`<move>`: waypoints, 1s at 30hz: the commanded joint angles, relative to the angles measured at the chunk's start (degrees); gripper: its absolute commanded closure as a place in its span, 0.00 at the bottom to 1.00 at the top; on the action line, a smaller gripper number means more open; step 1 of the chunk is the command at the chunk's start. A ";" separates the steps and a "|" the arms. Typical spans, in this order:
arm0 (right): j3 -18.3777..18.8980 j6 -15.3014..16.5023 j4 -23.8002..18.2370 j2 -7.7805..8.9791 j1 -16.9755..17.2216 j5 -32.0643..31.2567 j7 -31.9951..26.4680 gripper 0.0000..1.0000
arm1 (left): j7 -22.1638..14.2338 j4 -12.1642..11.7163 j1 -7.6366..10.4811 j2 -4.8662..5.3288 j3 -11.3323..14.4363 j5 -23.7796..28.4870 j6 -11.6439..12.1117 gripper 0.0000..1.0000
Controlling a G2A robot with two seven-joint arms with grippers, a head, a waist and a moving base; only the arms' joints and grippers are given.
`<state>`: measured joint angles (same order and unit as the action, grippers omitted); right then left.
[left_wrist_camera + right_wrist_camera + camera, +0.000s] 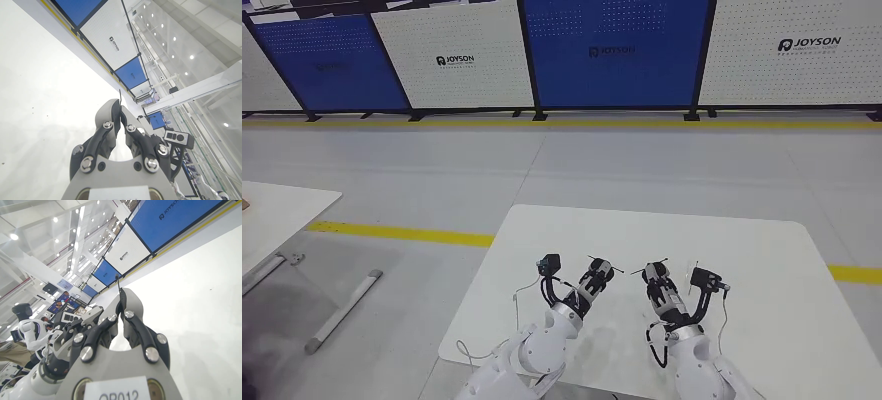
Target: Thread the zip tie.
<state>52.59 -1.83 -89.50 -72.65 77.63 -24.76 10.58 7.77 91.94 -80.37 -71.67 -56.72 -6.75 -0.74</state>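
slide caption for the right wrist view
Right gripper shut on a black zip tie, its head end poking out, over a white table.

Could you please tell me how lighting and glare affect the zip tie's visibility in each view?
Left wrist view: the table glares white, so the black zip tie stands out in the left gripper. Right wrist view: ceiling lamps flare; the tie's head shows dark past the right gripper. Top view: even light; the tie is a hairline.

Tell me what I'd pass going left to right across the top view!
A small side table → left wrist camera → left gripper → right gripper → right wrist camera.
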 commanded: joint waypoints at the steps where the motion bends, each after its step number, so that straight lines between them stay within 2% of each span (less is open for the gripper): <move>1: 0.00 0.00 0.00 0.00 0.00 0.00 0.00 1.00 | 0.00 0.00 0.00 0.00 0.00 0.00 0.00 1.00; 7: 0.25 2.21 -0.35 -0.44 0.27 0.46 0.22 1.00 | 0.00 0.00 0.00 0.00 0.00 0.00 0.00 1.00; 10: -0.38 1.11 0.55 -0.92 -0.41 -0.73 0.86 1.00 | 0.00 0.00 0.00 0.00 0.00 0.00 0.00 1.00; 30: 0.76 1.56 0.10 -1.47 0.56 -2.19 -0.71 1.00 | 0.00 0.00 0.00 0.00 0.00 0.00 0.00 1.00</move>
<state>53.32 -0.22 -89.39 -74.05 78.17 -26.82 9.95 7.77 91.94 -80.37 -71.67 -56.72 -6.75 -0.74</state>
